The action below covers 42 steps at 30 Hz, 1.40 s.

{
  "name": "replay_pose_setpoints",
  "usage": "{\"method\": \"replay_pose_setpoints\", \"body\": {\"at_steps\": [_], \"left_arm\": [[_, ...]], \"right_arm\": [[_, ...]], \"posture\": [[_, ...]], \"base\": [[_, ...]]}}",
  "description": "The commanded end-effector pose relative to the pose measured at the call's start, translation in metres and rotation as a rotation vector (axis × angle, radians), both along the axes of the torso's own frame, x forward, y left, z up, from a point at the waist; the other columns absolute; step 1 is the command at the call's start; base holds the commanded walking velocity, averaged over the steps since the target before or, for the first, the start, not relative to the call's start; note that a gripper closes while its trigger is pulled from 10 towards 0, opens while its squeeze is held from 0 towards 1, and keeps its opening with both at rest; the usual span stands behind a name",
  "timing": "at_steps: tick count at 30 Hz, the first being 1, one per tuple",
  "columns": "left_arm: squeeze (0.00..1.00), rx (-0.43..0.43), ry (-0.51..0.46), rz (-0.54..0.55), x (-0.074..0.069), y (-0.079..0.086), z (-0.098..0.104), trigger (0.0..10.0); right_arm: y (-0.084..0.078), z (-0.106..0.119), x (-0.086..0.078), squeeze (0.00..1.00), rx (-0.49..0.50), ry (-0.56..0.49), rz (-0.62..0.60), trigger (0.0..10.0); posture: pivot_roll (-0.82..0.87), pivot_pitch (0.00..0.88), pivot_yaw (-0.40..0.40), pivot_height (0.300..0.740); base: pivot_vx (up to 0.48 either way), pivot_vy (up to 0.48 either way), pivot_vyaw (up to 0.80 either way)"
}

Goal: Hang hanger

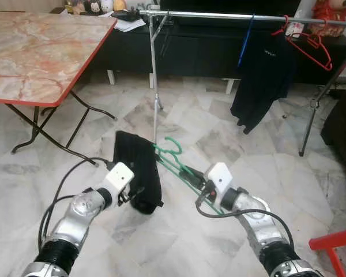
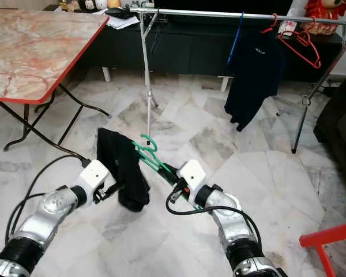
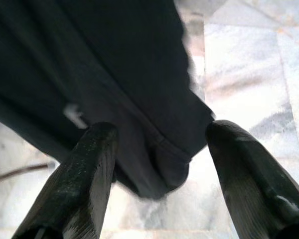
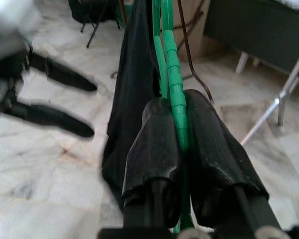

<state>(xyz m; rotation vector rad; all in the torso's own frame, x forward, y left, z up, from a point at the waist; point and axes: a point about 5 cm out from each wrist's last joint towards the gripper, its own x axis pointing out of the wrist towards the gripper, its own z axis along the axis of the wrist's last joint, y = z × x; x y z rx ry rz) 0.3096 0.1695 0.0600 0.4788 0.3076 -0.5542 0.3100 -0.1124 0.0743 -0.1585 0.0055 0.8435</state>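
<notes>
Right end effector [image 4: 182, 124] clamps my green hanger [image 1: 174, 157], lower centre | left end effector [image 3: 159, 149] wide beside black garment [image 1: 139, 168] | lift hook level to rail [image 1: 230, 16], upper frame.

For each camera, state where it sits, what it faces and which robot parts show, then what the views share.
Left eye and right eye: head, looking forward and down at the white marble floor and metal clothes rail; both silver arms show.
Left wrist: along the open left gripper, at the black garment.
Right wrist: along the right gripper, shut on the green plastic hanger.
All four share the garment.
</notes>
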Motion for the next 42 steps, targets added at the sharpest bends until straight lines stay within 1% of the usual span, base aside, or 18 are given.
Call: {"method": "replay_pose_setpoints", "body": {"at_steps": [1, 6, 8, 9, 11, 12, 13, 16, 19, 20, 21, 22, 26, 28, 30, 32, 35, 42], "left_arm": [[0.0, 0.001, -0.001, 0.045, 0.001, 0.003, -0.004, 10.0], [0.0, -0.054, -0.011, 0.116, 0.006, 0.003, -0.005, 10.0], [0.0, -0.068, -0.035, 0.146, 0.009, 0.002, -0.002, 10.0], [0.0, -0.089, -0.055, 0.176, 0.012, 0.002, 0.0, 10.0], [0.0, -0.098, -0.069, 0.19, 0.014, 0.001, 0.002, 10.0], [0.07, -0.106, -0.073, 0.192, 0.015, 0.001, 0.002, 10.0], [1.0, -0.113, -0.075, 0.193, 0.015, 0.0, 0.003, 10.0], [1.0, -0.134, -0.071, 0.206, 0.015, 0.0, 0.002, 10.0], [1.0, -0.133, -0.089, 0.241, 0.018, 0.004, 0.004, 10.0], [0.29, -0.125, -0.109, 0.272, 0.021, 0.007, 0.006, 10.0], [0.29, -0.125, -0.109, 0.272, 0.021, 0.007, 0.006, 10.0], [0.0, -0.13, -0.115, 0.276, 0.022, 0.008, 0.008, 10.0], [0.0, -0.123, -0.131, 0.294, 0.023, 0.008, 0.009, 10.0], [0.0, -0.133, -0.148, 0.332, 0.025, 0.009, 0.011, 10.0], [0.0, -0.15, -0.15, 0.346, 0.027, 0.01, 0.012, 10.0], [0.0, -0.175, -0.124, 0.327, 0.027, 0.007, 0.01, 10.0], [0.0, -0.182, -0.104, 0.294, 0.027, 0.004, 0.009, 10.0], [0.0, -0.167, -0.098, 0.282, 0.029, -0.001, 0.009, 10.0]], "right_arm": [[0.005, 0.021, 0.008, 0.0, 0.038, -0.078, 0.004, 0.0], [0.013, 0.026, 0.007, 0.0, 0.048, -0.091, 0.033, 0.0], [0.015, 0.027, 0.007, 0.0, 0.05, -0.091, 0.041, 0.0], [0.017, 0.027, 0.005, 0.0, 0.053, -0.089, 0.046, 0.0], [0.018, 0.027, 0.004, 0.0, 0.054, -0.089, 0.047, 0.0], [0.018, 0.027, 0.004, 0.0, 0.055, -0.089, 0.048, 0.0], [0.019, 0.027, 0.003, 0.0, 0.057, -0.089, 0.048, 0.0], [0.02, 0.027, 0.002, 0.0, 0.062, -0.087, 0.052, 0.0], [0.022, 0.029, 0.001, 0.0, 0.065, -0.087, 0.054, 0.0], [0.023, 0.029, 0.0, 0.0, 0.067, -0.087, 0.055, 0.0], [0.023, 0.029, 0.0, 0.0, 0.067, -0.087, 0.055, 0.0], [0.024, 0.03, 0.0, 0.0, 0.067, -0.086, 0.056, 0.0], [0.025, 0.029, -0.001, 0.0, 0.068, -0.082, 0.06, 0.0], [0.026, 0.029, -0.003, 0.0, 0.07, -0.08, 0.064, 0.0], [0.026, 0.029, -0.003, 0.0, 0.071, -0.079, 0.066, 0.0], [0.026, 0.029, -0.004, 0.0, 0.071, -0.076, 0.068, 0.0], [0.026, 0.029, -0.004, 0.0, 0.068, -0.072, 0.07, 0.0], [0.029, 0.031, -0.004, 0.0, 0.069, -0.068, 0.094, 0.0]], "posture": [[0.02, 0.021, -0.061, 0.74], [0.03, 0.022, -0.066, 0.74], [0.03, 0.028, -0.067, 0.74], [0.03, 0.028, -0.067, 0.74], [0.03, 0.041, -0.064, 0.74], [0.03, 0.043, -0.063, 0.74], [0.03, 0.046, -0.06, 0.74], [0.03, 0.05, -0.058, 0.74], [0.03, 0.057, -0.054, 0.74], [0.02, 0.061, -0.048, 0.74], [0.02, 0.061, -0.048, 0.74], [0.02, 0.063, -0.046, 0.74], [0.02, 0.068, -0.042, 0.74], [0.02, 0.073, -0.041, 0.74], [0.02, 0.074, -0.04, 0.74], [0.02, 0.076, -0.04, 0.74], [0.02, 0.077, -0.04, 0.74], [0.02, 0.08, -0.045, 0.74]], "base": [[0.0, 0.0, 0.0], [0.0, 0.0, 0.0], [0.0, 0.0, 0.0], [0.0, 0.0, 0.0], [0.0, 0.0, 0.0], [0.0, 0.0, 0.0], [0.0, 0.0, 0.0], [0.0, 0.0, 0.0], [0.0, 0.0, 0.0], [0.0, 0.0, 0.0], [0.0, 0.0, 0.0], [0.0, 0.0, 0.0], [0.0, 0.0, 0.0], [0.0, 0.0, 0.0], [0.0, 0.0, 0.0], [0.0, 0.0, 0.0], [0.0, 0.0, 0.0], [0.0, 0.0, 0.0]]}}
